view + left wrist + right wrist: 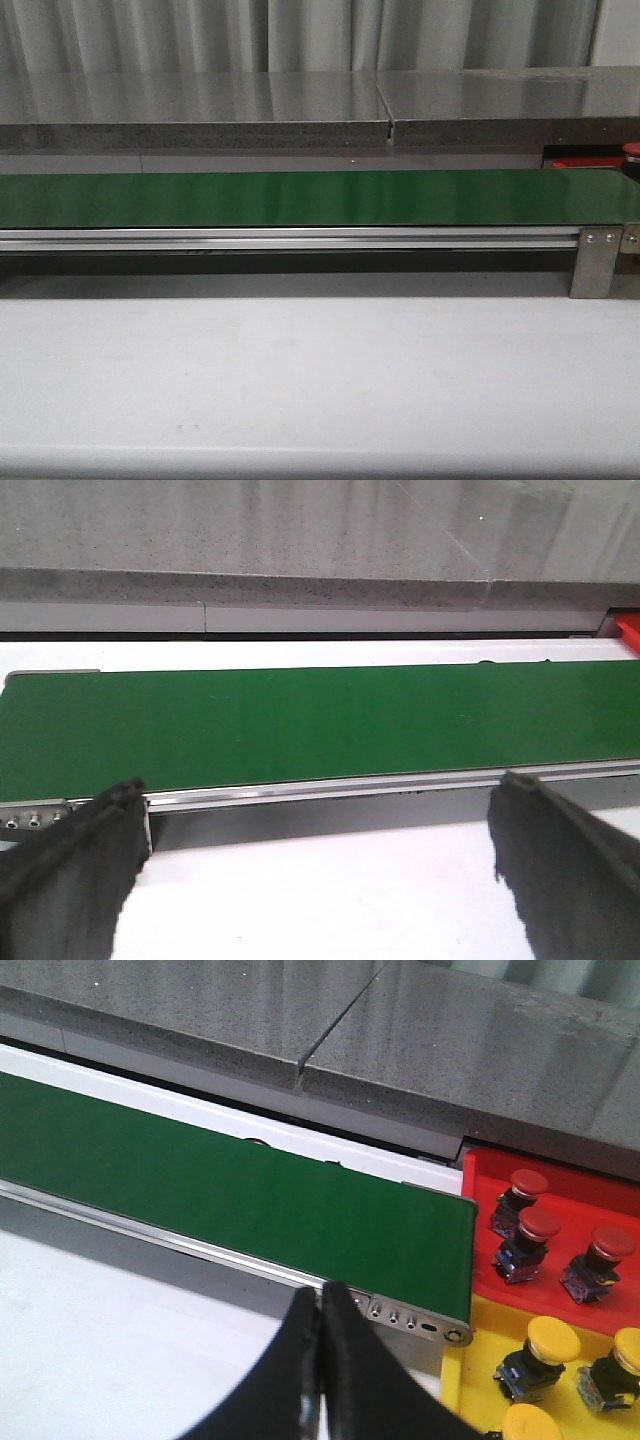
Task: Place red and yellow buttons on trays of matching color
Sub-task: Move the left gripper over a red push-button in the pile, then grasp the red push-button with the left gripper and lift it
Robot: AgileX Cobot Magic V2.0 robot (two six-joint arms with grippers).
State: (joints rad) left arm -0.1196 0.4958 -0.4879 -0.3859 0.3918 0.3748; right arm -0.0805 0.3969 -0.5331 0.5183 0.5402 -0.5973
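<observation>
Belt (230,1195) lies bare, so both arms wait; left gripper (320,865) spread wide, right gripper (322,1360) pinched on nothing; red tray (570,1195) and yellow tray (480,1355) (already stocked) hold matching buttons (540,1225).

One green belt (300,197). Two trays: one red tray (575,1185), one yellow tray (480,1345). Three red buttons (540,1224) on the red tray. Three yellow buttons (553,1339) visible on the yellow tray, one partly cut off by the frame edge.
</observation>
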